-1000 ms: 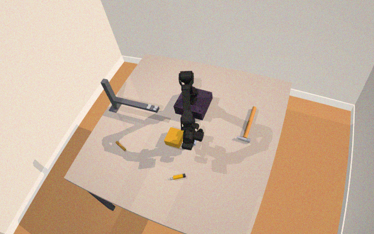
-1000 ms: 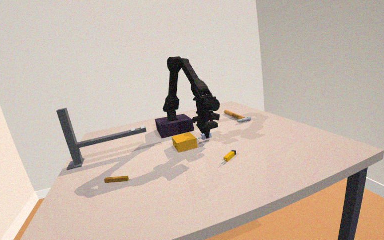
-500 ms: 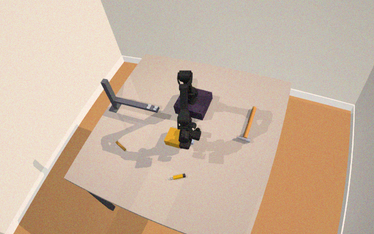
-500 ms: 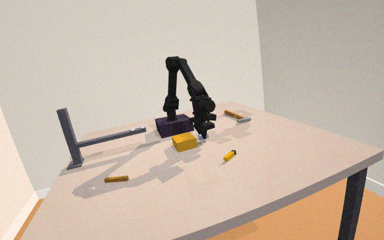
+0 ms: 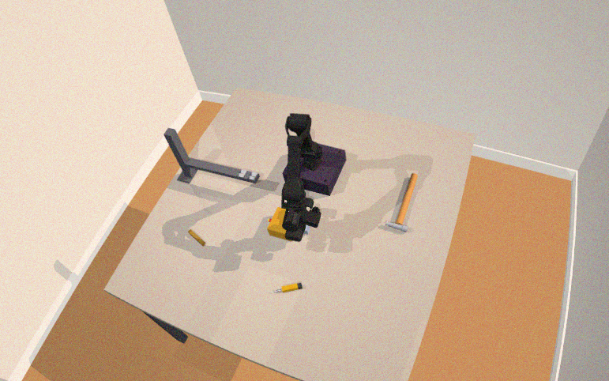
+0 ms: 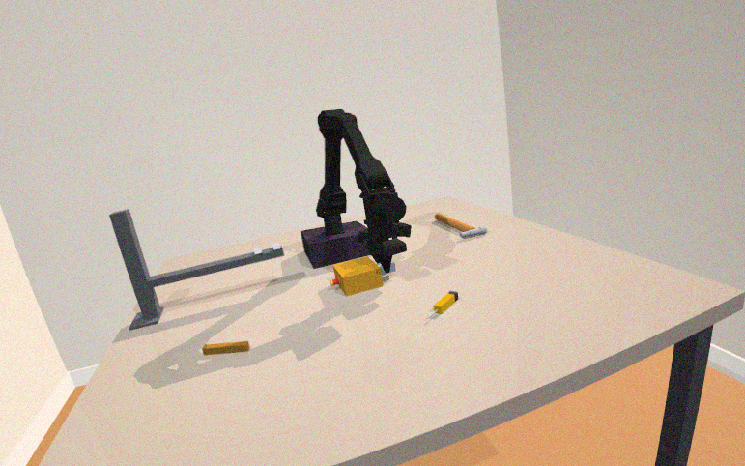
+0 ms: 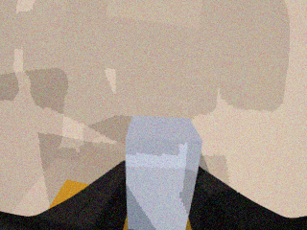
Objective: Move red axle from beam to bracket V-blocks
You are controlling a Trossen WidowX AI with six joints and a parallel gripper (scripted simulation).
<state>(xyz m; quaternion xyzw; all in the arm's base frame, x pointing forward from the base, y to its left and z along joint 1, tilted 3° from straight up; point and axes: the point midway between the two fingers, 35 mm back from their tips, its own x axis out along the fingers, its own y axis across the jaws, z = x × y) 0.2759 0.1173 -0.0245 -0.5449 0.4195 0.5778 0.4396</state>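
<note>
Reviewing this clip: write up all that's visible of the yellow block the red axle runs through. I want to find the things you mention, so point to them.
The yellow block (image 5: 276, 226) (image 6: 358, 276) (image 7: 71, 191) is a plain box with flat faces and square edges, plastic or painted by its look. It sits flat on the table, in front of the arm's dark base. A red end pokes from one side face; at the opposite side is the gripper (image 5: 302, 232) (image 6: 387, 270), shut on a pale blue-grey piece. Whether the two touch the block is unclear.

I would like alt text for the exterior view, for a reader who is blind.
A black arm's gripper grips a pale tool at one side of a yellow block; a red axle pokes out opposite. On the left stands a grey bracket; a hammer, a cutter and a small brown bar lie around.
</note>
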